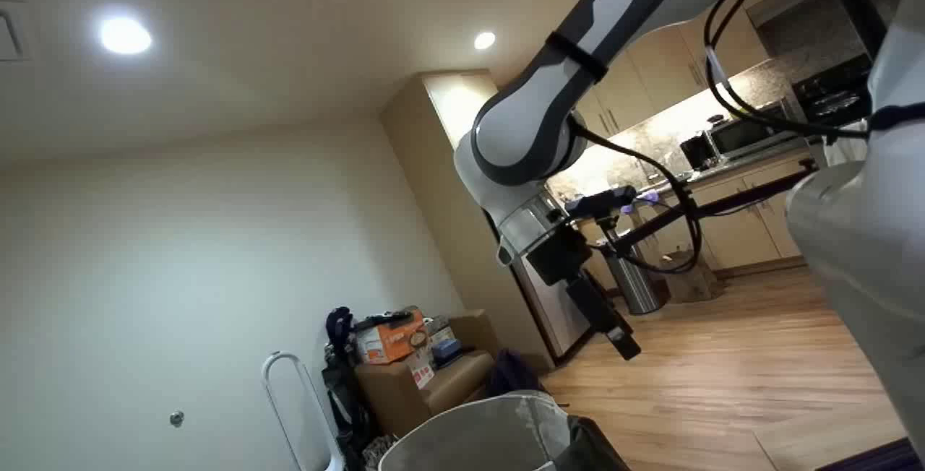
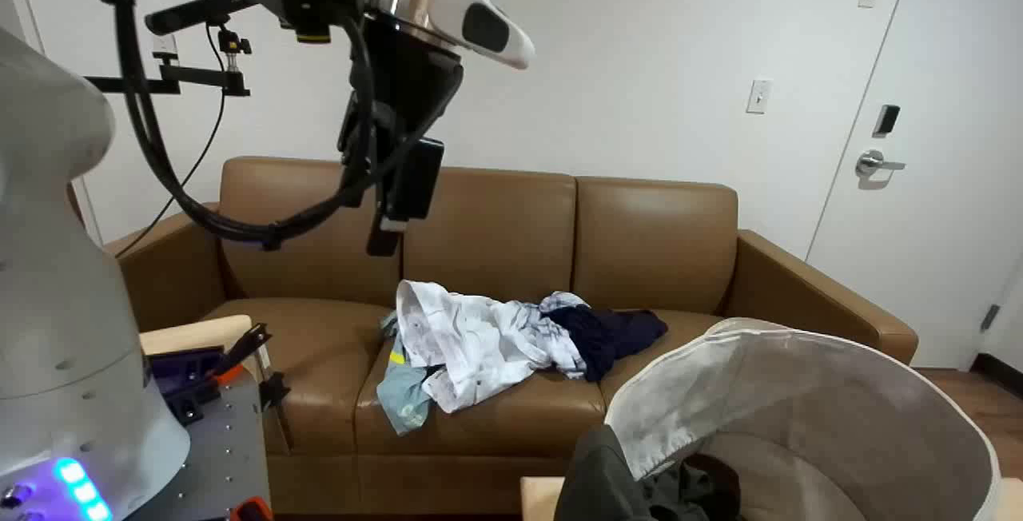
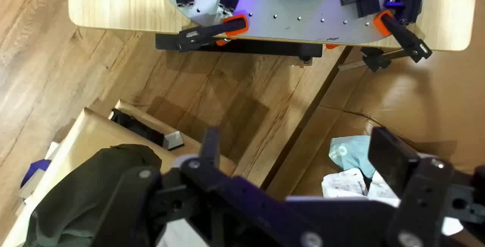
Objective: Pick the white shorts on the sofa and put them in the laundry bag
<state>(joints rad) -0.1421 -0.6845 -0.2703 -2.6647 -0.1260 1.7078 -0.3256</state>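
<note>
Shorts (image 2: 471,337): white, crumpled, lying on sofa (image 2: 495,233), partly over light-blue cloth (image 2: 404,395), in one heap with dark-blue cloth (image 2: 607,337).
Gripper (image 3: 299,144): released, with fingers (image 3: 390,160) well apart, hanging in air, higher than shorts.
Laundry bag (image 2: 855,401): standing well apart from shorts, pale inside, touched by dark cloth (image 2: 599,479).

In an exterior view, a brown sofa (image 2: 495,217) stands before a white wall (image 2: 639,65) — a switch (image 2: 758,96) at 2 o'clock, a door (image 2: 951,233) at 3. In an exterior view, lamps (image 1: 125,35) glow at 10 and 12 o'clock in the ceiling (image 1: 303,30); cupboards (image 1: 661,66) hang at 2, wood floor (image 1: 694,370) spreads at 4 — and a brown chair (image 1: 461,377) sits at 6.
</note>
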